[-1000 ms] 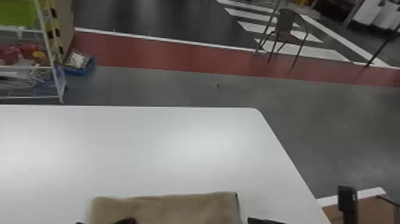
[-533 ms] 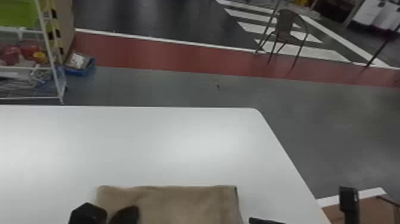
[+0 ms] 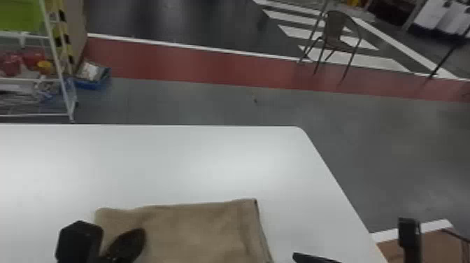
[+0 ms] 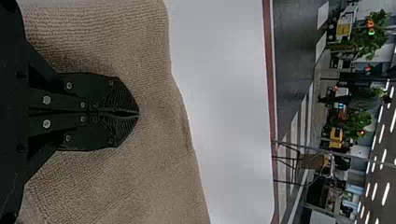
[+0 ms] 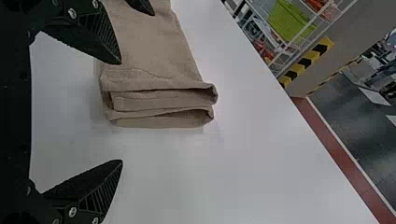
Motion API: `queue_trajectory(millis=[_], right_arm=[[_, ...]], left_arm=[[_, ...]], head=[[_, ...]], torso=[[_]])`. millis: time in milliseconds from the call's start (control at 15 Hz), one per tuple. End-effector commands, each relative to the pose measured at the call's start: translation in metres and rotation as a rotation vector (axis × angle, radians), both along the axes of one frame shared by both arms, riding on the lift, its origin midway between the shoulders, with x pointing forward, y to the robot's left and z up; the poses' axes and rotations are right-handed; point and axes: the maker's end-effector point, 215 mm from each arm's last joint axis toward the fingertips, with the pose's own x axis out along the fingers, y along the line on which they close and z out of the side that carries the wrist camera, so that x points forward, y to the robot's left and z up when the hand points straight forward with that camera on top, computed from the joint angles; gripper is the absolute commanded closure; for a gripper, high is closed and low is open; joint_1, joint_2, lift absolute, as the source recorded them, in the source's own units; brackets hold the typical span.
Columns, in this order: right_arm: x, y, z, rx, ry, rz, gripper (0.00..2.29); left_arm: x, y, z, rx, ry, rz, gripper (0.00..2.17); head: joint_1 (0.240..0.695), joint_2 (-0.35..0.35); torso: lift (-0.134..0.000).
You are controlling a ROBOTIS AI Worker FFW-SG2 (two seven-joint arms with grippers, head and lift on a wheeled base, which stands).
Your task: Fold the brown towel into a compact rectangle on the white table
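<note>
Over the towel [image 3: 196, 227], toward its left end, your left gripper [image 4: 139, 113] has its fingers drawn together; you cannot tell whether cloth is nipped between them. If it presses while moving, it could drag the top layer and skew the fold. Off the towel's right end, your right gripper [image 5: 121, 112] is spread wide. That end is a stack of loose folds [image 5: 163, 100], so closing too high would likely catch one layer and peel it open; too low, and a fingertip may jab the desk [image 3: 209, 157]. The towel's far edge looks uneven, and a lopsided pull could leave it crooked. Beyond the towel the desk looks smooth, so a shove might slide the bundle that way.
</note>
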Motion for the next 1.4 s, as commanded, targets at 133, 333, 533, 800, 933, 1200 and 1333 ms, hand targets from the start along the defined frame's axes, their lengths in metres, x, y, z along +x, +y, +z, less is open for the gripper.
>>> queue_trajectory(millis=[133,333,533,800,933,1200,1333], right_arm=[[0.004,0.004,0.000,0.002,0.005,0.003,0.15],[0.007,0.016,-0.002,0.019,0.021,0.018,0.12],[0.015,0.025,-0.001,0.014,0.010,0.032,0.11],[0.027,0.036,-0.002,-0.014,0.001,0.045,0.14],[0.028,0.040,-0.001,-0.013,-0.003,0.051,0.14],[0.036,0.027,0.002,-0.025,-0.028,0.027,0.14],[0.040,0.023,0.003,-0.035,-0.046,0.018,0.14]], left_arm=[[-0.005,0.034,-0.005,-0.005,0.021,0.060,1.73],[-0.016,0.027,0.009,-0.033,0.004,0.052,1.73],[-0.022,0.012,0.037,-0.068,-0.035,0.024,1.73],[-0.022,-0.005,0.040,-0.088,-0.031,-0.012,1.72],[-0.020,-0.012,0.026,-0.080,-0.011,-0.026,1.72],[-0.008,-0.023,0.014,-0.072,-0.001,-0.038,1.73],[0.000,-0.028,0.014,-0.074,-0.007,-0.045,1.72]], head=[[0.695,-0.350],[0.695,-0.350],[0.695,-0.350],[0.695,-0.350],[0.695,-0.350],[0.695,-0.350],[0.695,-0.350]], torso=[[-0.123],[-0.123],[-0.123],[-0.123],[-0.123],[-0.123],[-0.123]])
